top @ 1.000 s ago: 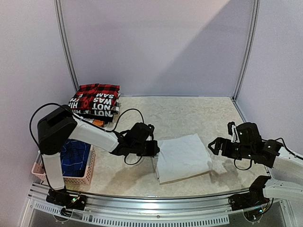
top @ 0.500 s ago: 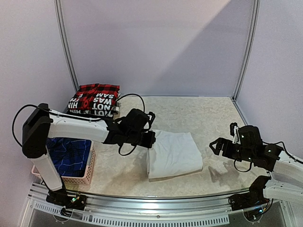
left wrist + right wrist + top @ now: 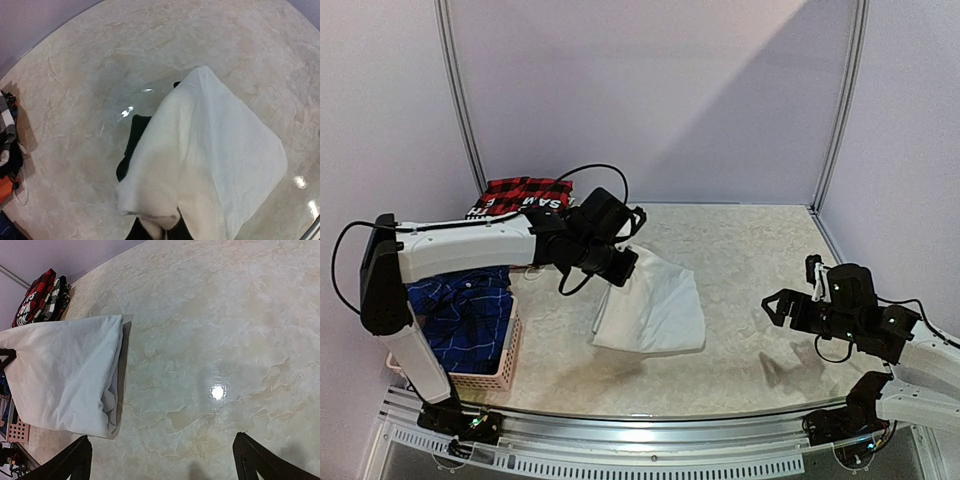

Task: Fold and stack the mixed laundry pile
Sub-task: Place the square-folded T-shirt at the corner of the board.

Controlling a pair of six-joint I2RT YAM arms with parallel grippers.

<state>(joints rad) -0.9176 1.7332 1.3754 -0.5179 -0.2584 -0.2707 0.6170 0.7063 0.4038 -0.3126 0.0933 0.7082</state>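
Right open, left blocked
Bare table (image 3: 760, 250) is found at centre and right of the top view; the left is barred by the left arm (image 3: 470, 248), the white folded garment (image 3: 655, 305), the folded stack (image 3: 525, 192) at upper left and the pink basket (image 3: 492, 372) at lower left.

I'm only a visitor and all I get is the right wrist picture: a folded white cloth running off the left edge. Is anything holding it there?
Observer: Yes. The left gripper is shut on one corner of the white cloth, which hangs from it over the table.
Visitor: And where is the gripper I'm looking through?
Observer: The right gripper is open, off to the right, well apart from the cloth.
Visitor: Is more laundry waiting?
Observer: Blue plaid clothes lie in a pink basket at the table's near left edge.
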